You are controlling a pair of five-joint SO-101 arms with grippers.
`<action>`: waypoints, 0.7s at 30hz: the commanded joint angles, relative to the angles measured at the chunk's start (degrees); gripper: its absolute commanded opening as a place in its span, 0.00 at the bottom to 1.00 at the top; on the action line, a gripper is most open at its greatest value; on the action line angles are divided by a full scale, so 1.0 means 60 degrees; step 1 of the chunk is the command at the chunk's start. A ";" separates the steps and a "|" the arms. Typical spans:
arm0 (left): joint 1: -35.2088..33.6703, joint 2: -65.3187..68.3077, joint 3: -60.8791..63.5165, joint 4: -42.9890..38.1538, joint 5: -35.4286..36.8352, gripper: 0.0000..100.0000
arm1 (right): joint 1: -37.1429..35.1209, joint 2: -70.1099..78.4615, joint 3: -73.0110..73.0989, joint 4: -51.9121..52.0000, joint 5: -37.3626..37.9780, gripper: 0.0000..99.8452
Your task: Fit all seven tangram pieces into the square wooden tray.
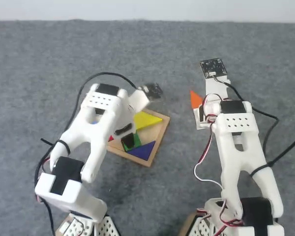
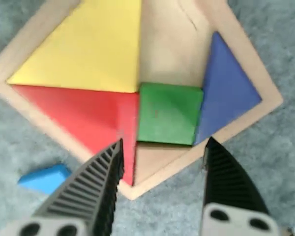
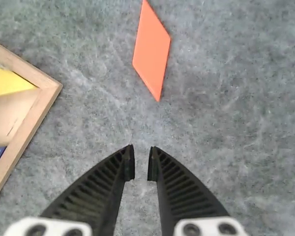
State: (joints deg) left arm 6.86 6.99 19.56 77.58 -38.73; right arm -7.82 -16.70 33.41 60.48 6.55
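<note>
L gripper point(image 2: 164, 142): part open, holds nothing; hangs over tray, fingers either side of the green sq's corner of it.
R gripper point(image 3: 140, 148): fingers nearly together, thin gap, nothing between; over bare carpet, right of tray.
Tray point(image 2: 172, 44): on carpet betw. the 2 arms, set corner-on in high view; L arm covers part of it.
Yellow tri point(image 2: 88, 49): big, flat in tray, short edge against red.
Red tri point(image 2: 83, 115): big, flat in tray, beside yellow, one edge touching green sq.
Green sq point(image 2: 169, 113): in tray, betw. red and blue, touching both.
Blue tri point(image 2: 226, 88): dark blue, in tray, along rim.
Bare wood: a patch betw. yellow and blue, a small tri patch betw. green sq and rim.
Orange piece point(image 3: 151, 49): parallelogram, flat on carpet outside tray, ahead of R gripper, apart from it.
Lt-blue piece point(image 2: 44, 178): on carpet just outside tray, near the rim by red.
Carpet point(image 1: 49, 59): grey, under everything.
</note>
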 commanded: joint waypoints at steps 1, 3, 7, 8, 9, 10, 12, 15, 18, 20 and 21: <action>-0.0645 -0.0308 -0.0960 -0.0015 0.1612 0.25 | 0.0022 -0.0462 -0.0645 -0.0110 -0.0073 0.05; -0.1158 -0.0659 -0.1048 -0.0322 0.2784 0.25 | 0.0007 -0.0462 -0.0645 -0.0110 -0.0073 0.05; -0.2462 -0.0982 -0.0784 -0.1509 0.4703 0.17 | -0.0901 -0.0462 -0.0513 -0.0110 0.0000 0.05; -0.2828 -0.0982 -0.0667 -0.1905 0.5084 0.14 | -0.1326 -0.0462 -0.0469 -0.0125 0.0029 0.05; -0.3179 -0.0967 -0.0491 -0.2256 0.5436 0.11 | -0.1751 -0.0447 -0.0440 -0.0183 0.0132 0.05; -0.3502 -0.0967 -0.0271 -0.2637 0.5758 0.08 | -0.2147 -0.0447 -0.0396 -0.0344 0.0205 0.05; -0.4044 -0.0967 0.0198 -0.3429 0.6066 0.04 | -0.2835 -0.0359 -0.0322 -0.0799 0.0205 0.05; -0.4542 -0.0967 0.1106 -0.4425 0.6037 0.03 | -0.3700 0.0139 -0.0322 -0.1560 0.0190 0.05; -0.4645 -0.0967 0.2059 -0.5348 0.6037 0.03 | -0.4403 0.0974 -0.0308 -0.2190 0.0190 0.05; -0.4645 -0.1070 0.2410 -0.5700 0.6022 0.03 | -0.4696 0.1531 -0.0308 -0.2352 0.0190 0.05; -0.4645 -0.1070 0.2410 -0.5670 0.6022 0.03 | -0.4769 0.1766 -0.0308 -0.2352 0.0220 0.05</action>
State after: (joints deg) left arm -20.48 4.44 33.80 45.93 -3.30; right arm -34.37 -8.18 33.32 48.18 6.55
